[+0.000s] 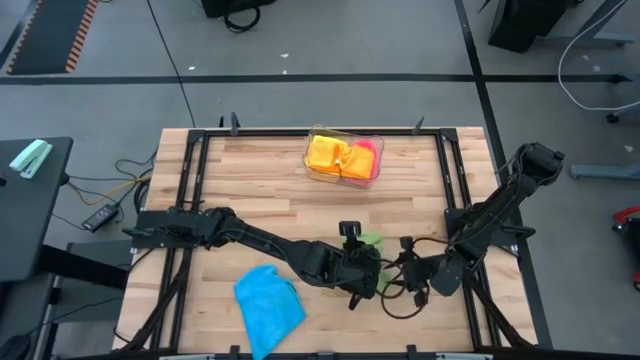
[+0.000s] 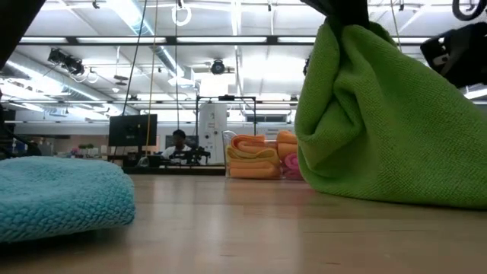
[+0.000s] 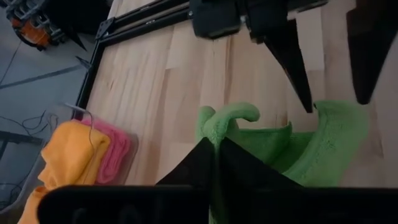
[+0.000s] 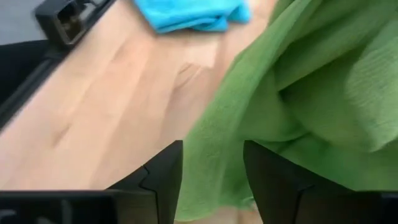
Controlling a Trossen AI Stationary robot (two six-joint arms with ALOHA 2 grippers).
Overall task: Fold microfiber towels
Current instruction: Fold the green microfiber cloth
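Note:
A green microfiber towel (image 2: 388, 129) stands bunched up near the table's middle front, raised to a peak, with its lower part resting on the wood. My left gripper (image 3: 214, 163) is shut on it. My right gripper (image 4: 211, 180) is open; its fingers (image 3: 298, 68) stand on either side of another raised edge of the green towel (image 3: 336, 115), and I cannot tell whether they touch it. A blue towel (image 1: 268, 305) lies crumpled at the front left. Folded orange, yellow and pink towels (image 1: 340, 157) sit in a clear tray. My left gripper pinches a raised fold of the green towel (image 3: 217, 127) between its two shut fingers; how many layers cannot be told. The fingers slant down onto it from the table's left. The cloth hangs from the hold (image 2: 335, 34), and its lower part lies spread on the table.
The clear tray (image 1: 312, 168) stands at the far middle of the table. A black frame (image 1: 200, 150) runs round the tabletop. Cables (image 1: 405, 300) loop by my right arm. Bare wood shows between the tray and the grippers.

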